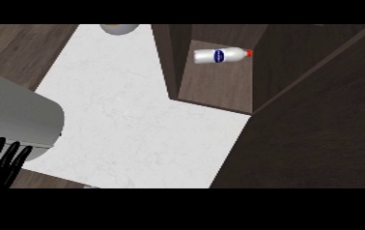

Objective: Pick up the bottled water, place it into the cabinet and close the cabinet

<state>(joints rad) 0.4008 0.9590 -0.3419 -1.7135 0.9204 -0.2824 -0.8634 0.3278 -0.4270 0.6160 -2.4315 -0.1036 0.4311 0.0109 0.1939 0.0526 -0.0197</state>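
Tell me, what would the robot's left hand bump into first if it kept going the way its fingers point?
The left hand shows only as black fingers at the left edge, pointing up and to the right, into the view. Past the grey forearm, the white counter shows in that line, though depth is hard to judge.

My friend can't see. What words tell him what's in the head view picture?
A white water bottle with a red cap lies on its side inside an open dark wooden cabinet, beside a white marble counter. The robot's left hand shows at the lower left edge under its grey forearm. A grey round object sits at the counter's far edge.
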